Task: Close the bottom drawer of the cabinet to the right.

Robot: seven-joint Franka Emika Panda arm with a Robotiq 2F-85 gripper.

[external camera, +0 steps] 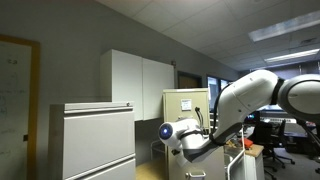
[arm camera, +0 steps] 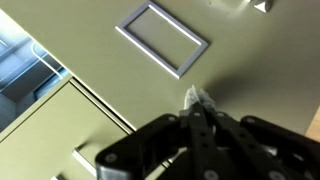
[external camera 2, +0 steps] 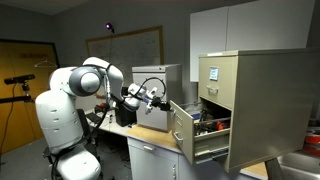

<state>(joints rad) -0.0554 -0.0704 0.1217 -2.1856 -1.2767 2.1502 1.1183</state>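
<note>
Hovering by the edge of the counter, the gripper, pinched together and empty, is facing the open bottom drawer of the cabinet, presumably to push it.

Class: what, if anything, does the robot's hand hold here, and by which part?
Nothing is held. The hand is shut and empty, its tip close against a beige drawer front near the label holder.
</note>
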